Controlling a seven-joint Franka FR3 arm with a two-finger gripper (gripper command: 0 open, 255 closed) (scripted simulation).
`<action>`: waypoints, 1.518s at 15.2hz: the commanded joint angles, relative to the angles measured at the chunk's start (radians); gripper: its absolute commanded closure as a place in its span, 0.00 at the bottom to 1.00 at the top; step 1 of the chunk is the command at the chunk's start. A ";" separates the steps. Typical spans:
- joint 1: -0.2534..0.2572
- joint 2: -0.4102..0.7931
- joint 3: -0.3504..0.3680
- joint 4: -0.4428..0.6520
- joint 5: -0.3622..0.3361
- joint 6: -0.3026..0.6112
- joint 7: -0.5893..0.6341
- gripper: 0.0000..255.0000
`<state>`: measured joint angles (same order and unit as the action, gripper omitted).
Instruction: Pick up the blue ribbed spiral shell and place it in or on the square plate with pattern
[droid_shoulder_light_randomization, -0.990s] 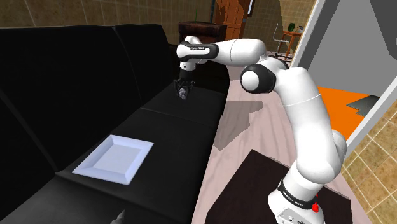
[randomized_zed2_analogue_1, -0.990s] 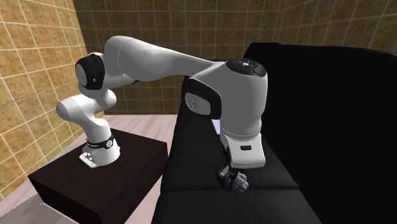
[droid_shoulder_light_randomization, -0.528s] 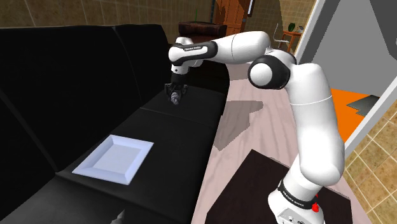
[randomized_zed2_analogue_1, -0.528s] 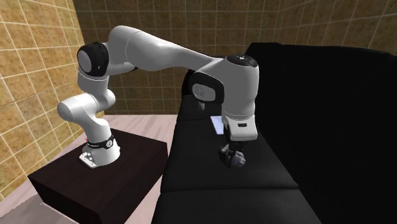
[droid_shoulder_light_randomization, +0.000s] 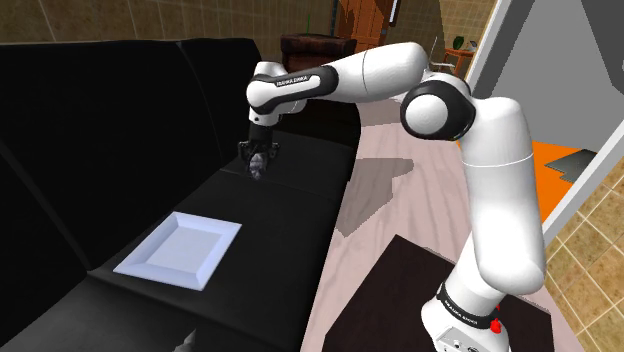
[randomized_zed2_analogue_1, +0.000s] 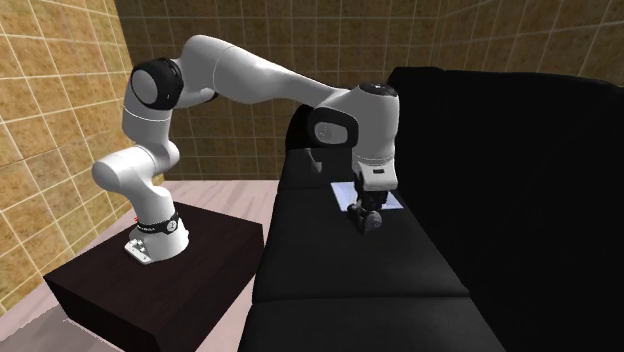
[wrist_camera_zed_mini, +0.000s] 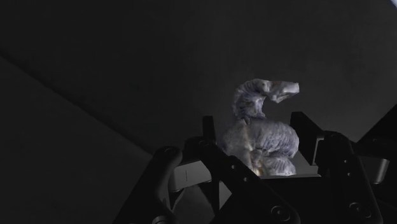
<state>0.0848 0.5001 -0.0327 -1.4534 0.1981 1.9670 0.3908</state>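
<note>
Shell (wrist_camera_zed_mini: 261, 137) clamped between gripper (droid_shoulder_light_randomization: 257, 160) jaws, clear of sofa seat (droid_shoulder_light_randomization: 275, 205); recommend level carry w/ grip firm, lowering over plate (droid_shoulder_light_randomization: 180, 247) centre before release.

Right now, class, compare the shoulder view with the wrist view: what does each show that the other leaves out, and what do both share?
The shoulder view adds the white square plate lying on the black sofa, the white arm, its dark stand and an orange floor patch. The wrist view adds close detail: the shell has a ribbed, blue-grey coil with a curled tip, and the black fingers press on either side of it. Both share the shell clasped in the claw, held over the black sofa.
</note>
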 joint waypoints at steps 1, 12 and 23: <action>0.032 -0.022 0.009 -0.033 -0.005 0.018 0.040 1.00; 0.200 -0.024 0.062 -0.047 -0.039 0.066 0.264 1.00; 0.368 0.083 0.101 0.101 -0.084 0.057 0.483 1.00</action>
<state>0.4397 0.5664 0.0670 -1.3681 0.1178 2.0207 0.8571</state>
